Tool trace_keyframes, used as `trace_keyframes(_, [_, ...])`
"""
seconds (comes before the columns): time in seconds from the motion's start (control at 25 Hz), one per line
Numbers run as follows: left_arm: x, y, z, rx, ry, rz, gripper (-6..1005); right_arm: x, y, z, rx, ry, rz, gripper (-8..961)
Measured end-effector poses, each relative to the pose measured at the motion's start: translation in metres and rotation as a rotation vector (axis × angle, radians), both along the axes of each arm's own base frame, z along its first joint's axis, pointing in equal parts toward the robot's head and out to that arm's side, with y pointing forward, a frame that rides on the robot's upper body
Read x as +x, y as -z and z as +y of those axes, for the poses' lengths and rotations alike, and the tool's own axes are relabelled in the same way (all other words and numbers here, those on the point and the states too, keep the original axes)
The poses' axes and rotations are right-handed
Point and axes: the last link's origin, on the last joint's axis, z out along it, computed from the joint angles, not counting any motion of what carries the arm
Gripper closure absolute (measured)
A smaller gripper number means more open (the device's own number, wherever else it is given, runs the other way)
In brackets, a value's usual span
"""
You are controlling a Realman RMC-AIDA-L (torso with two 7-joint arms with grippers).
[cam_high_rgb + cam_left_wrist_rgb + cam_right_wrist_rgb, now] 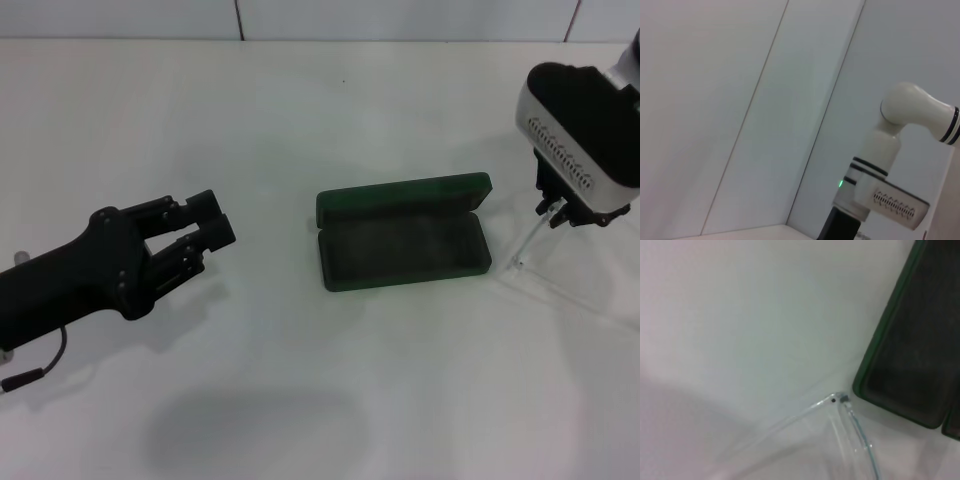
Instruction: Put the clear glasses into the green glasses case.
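At about nine o'clock in the head view the left gripper [213,225] hangs over the white table [300,130], its black fingers close together with only a thin gap between them and nothing held (the arm looks idle, well apart from the other items).

At the centre lies the green glasses case [404,232], open, its dark lining facing up and its lid standing along the far edge.

At three o'clock the right gripper [556,213] is down just beside the case's right end, right at the clear glasses [570,280], which rest on the table at about four o'clock from the case. Whether its dark fingertips are closed on the frame I cannot tell. The right wrist view shows the glasses' hinge corner [839,399] lying just beside the case's corner [900,365], apparently not touching.
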Motion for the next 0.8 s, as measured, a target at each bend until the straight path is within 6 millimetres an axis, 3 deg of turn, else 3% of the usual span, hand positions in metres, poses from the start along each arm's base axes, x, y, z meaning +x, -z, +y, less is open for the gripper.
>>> trace_keyframes(0.4, [0.001, -0.003, -0.001, 0.004, 0.013, -0.004, 685, -0.018, -0.040, -0.032, 0.142, 0.044, 0.112, 842])
trace_keyframes(0.6, [0.006, -0.010, 0.001, 0.022, 0.033, -0.034, 687, -0.028, -0.071, -0.052, 0.279, 0.090, 0.305, 843])
trace_keyframes(0.8, [0.027, -0.029, 0.003, 0.003, 0.132, -0.046, 689, -0.019, -0.102, -0.073, 0.386, 0.202, 0.614, 844])
